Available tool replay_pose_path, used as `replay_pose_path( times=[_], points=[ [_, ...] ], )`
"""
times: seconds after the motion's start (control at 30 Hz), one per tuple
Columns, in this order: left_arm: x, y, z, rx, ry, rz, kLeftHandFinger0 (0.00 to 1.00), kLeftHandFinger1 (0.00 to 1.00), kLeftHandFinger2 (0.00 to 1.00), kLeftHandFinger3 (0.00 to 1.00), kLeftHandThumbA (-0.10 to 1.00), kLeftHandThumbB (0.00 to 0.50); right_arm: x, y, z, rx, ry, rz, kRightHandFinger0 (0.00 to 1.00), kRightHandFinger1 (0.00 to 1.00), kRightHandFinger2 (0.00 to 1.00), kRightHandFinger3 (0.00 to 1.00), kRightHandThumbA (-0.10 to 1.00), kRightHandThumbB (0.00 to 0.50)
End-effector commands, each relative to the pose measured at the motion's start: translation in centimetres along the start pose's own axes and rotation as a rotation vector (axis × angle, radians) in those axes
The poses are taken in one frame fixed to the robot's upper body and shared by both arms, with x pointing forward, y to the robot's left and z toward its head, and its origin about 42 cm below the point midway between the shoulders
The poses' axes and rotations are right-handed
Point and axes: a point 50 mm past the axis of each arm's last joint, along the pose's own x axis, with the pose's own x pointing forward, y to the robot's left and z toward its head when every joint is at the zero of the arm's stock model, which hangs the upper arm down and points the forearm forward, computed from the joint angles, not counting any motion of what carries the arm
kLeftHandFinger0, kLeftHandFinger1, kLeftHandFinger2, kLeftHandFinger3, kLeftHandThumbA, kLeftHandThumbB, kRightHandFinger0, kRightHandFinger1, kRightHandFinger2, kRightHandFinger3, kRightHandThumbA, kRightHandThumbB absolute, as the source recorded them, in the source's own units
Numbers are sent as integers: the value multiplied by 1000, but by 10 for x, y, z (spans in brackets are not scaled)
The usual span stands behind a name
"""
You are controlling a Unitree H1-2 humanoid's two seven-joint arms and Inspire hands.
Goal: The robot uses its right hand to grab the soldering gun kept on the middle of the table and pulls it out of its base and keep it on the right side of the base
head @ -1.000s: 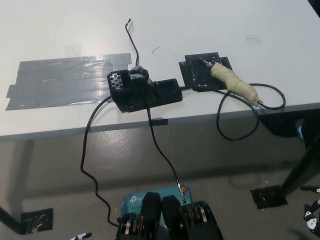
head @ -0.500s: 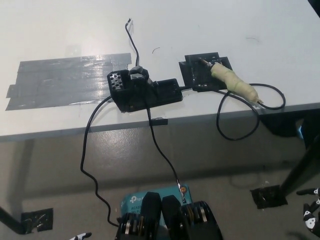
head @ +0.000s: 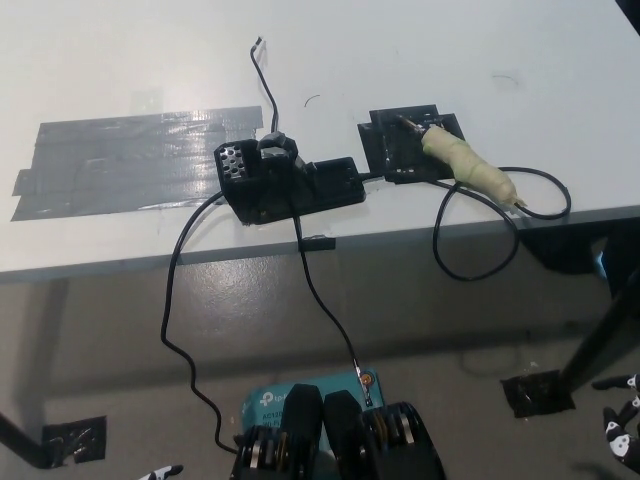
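Note:
The soldering gun (head: 466, 166), its handle wrapped in pale tape, lies on a black pad (head: 398, 146) on the white table (head: 400, 50). It is out of the black base (head: 285, 180), which stands to the pad's left at the table's middle. Its cable (head: 482, 235) loops over the table's front edge. Only a small part of my black right hand (head: 620, 428) shows at the bottom right corner, low and well away from the table. A sliver of my white left hand (head: 160, 472) shows at the bottom edge.
A grey tape patch (head: 130, 160) covers the table left of the base. Black cables (head: 180, 300) hang from the base to the floor. A thin wire (head: 265, 80) runs back from the base. A dark stand leg (head: 600, 345) rises at the right.
The right hand has shifted slightly at the bottom right corner. The soldering gun, base and cables have not moved.

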Motion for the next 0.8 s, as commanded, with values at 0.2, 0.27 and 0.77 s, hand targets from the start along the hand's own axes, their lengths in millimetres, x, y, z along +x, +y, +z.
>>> replay_pose_path(
  times=[0.2,0.27,0.77],
  points=[
    [-3,6,1,27,-4,13,771,858,983,1000,581,149,-1,-13,7,-22,-30,-19,36,79,308,704,341,98],
    [-4,6,2,26,-6,12,762,850,971,1000,579,151,0,-13,6,-27,-38,-19,24,70,296,702,330,95],
    [-5,5,1,33,-3,8,758,848,975,1000,580,146,-2,-12,4,-40,-51,-11,65,106,319,765,239,104]
  ],
)
